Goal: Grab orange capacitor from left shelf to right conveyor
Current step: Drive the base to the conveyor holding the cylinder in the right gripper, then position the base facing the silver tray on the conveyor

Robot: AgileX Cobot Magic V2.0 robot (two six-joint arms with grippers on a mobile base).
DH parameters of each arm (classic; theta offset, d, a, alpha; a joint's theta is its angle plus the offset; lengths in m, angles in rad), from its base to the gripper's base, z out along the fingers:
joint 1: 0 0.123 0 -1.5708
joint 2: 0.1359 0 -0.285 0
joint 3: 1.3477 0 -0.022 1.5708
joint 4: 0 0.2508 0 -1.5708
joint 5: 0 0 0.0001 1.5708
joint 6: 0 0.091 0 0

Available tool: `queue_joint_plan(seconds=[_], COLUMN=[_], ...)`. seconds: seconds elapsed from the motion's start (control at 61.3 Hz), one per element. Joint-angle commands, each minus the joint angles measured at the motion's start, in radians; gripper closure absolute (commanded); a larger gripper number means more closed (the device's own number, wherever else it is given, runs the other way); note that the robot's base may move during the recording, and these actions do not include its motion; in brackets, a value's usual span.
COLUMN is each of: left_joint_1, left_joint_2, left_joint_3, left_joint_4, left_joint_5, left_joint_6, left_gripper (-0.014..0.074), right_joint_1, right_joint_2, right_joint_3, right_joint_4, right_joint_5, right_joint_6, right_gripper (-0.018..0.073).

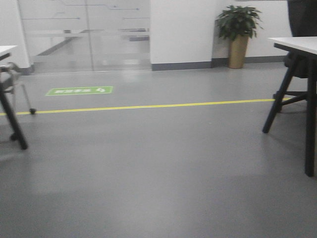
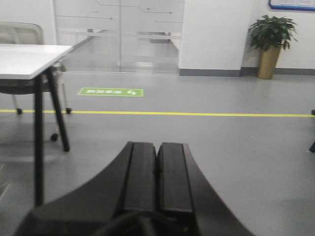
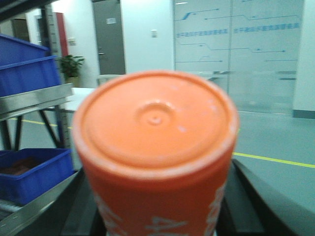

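Note:
The orange capacitor [image 3: 155, 147] fills the right wrist view, its flat top toward the camera and white print on its side. My right gripper [image 3: 162, 216] is shut on it, with a dark finger [image 3: 83, 206] showing on each side of the can. The steel lip of the left shelf [image 3: 32, 98] runs along the left of that view. In the left wrist view my left gripper [image 2: 157, 147] is shut with nothing between its pads, held above the grey floor. The right conveyor is out of view. Neither gripper shows in the front view.
Blue bins [image 3: 27, 69] sit on the shelf and another blue bin [image 3: 29, 172] lies below. White tables stand at left [image 2: 29, 56] and right [image 1: 297, 44]. A potted plant [image 1: 237, 34], glass partition [image 1: 84, 34] and yellow floor line [image 1: 148, 105] lie ahead.

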Motion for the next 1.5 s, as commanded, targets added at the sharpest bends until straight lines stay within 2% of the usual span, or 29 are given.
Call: queue_joint_plan(seconds=[0.0,1.485], left_joint_1=[-0.002,-0.002], left_joint_2=[-0.007,-0.007], left_joint_3=[0.022,0.022], left_joint_4=[-0.002,-0.002], left_joint_5=[-0.091,-0.091], left_joint_6=[-0.006,-0.006], left_gripper=[0.0722,0.0722], right_joint_1=[0.000,0.000], right_joint_2=[-0.011,-0.011], right_joint_3=[-0.029,-0.029], right_joint_4=[-0.006,-0.006], right_joint_5=[-0.087,-0.087], right_joint_6=[-0.003,-0.003], right_gripper=[0.0505,0.0505])
